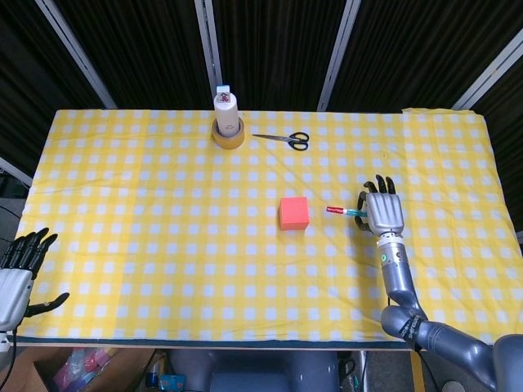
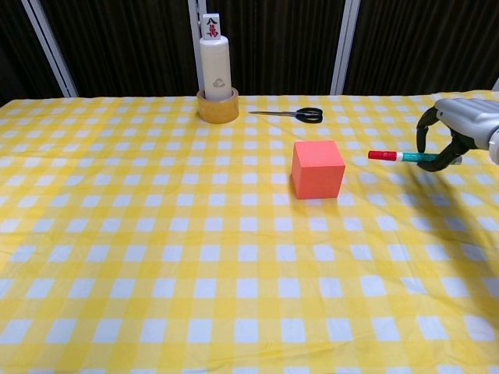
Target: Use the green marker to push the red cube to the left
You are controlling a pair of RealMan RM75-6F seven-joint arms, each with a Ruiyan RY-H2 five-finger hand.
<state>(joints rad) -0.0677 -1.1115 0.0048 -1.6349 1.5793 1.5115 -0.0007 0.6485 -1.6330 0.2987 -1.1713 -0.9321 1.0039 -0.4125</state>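
Above checkered table [image 1: 122,188], right robot hand [image 1: 385,214] clamps green marker [image 2: 409,157] beside red cube [image 2: 317,169].

One red cube [image 1: 294,212], one green marker [image 2: 408,157], one pair of scissors [image 1: 283,139], one white bottle [image 2: 214,65] and one tape roll [image 2: 217,108] are here.

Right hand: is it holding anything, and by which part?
The right hand holds the green marker by its green rear end; the red-capped tip points toward the red cube, not touching it.
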